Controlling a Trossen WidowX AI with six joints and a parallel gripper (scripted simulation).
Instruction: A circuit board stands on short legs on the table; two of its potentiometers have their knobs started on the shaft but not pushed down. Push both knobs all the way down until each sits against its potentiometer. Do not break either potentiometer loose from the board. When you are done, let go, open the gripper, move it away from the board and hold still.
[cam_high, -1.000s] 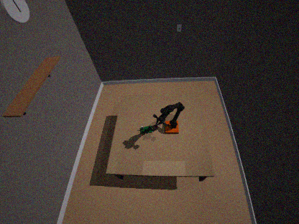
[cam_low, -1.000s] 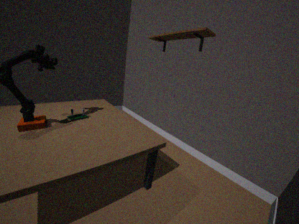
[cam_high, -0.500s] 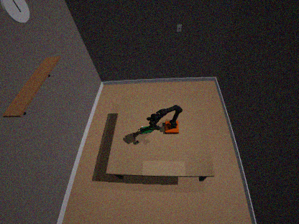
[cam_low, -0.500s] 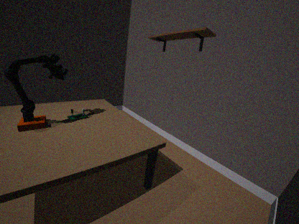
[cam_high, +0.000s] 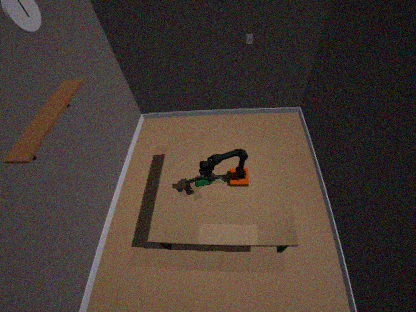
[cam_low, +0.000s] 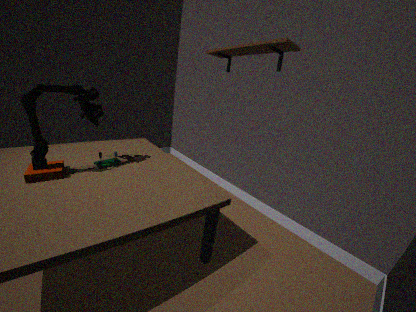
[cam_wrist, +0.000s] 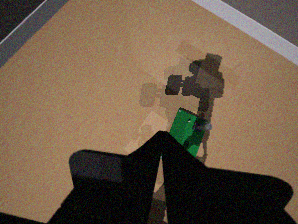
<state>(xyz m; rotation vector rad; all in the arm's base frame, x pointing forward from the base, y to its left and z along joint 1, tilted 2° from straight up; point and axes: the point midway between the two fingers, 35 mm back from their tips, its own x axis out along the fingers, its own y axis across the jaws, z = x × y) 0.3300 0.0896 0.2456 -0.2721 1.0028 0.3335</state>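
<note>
The green circuit board (cam_high: 202, 183) (cam_low: 108, 163) (cam_wrist: 184, 125) stands on the table in front of the arm's base. Two small uprights rise above it in the exterior view: a dark one (cam_low: 100, 154) and a grey-blue one (cam_low: 116, 154). The grey-blue one also shows at the board's right edge in the wrist view (cam_wrist: 206, 127). How far either knob sits down its shaft is too small to tell. My gripper (cam_low: 97, 123) (cam_wrist: 162, 135) is shut and empty, pointing down well above the board. Its fingers hide the board's near end in the wrist view.
The arm's orange base (cam_high: 240, 182) (cam_low: 45, 174) stands on the table (cam_high: 225, 215) (cam_low: 125, 200). The arm's shadow falls across and beyond the board. A wooden shelf (cam_high: 47, 120) (cam_low: 252, 49) is on the wall, far from the arm.
</note>
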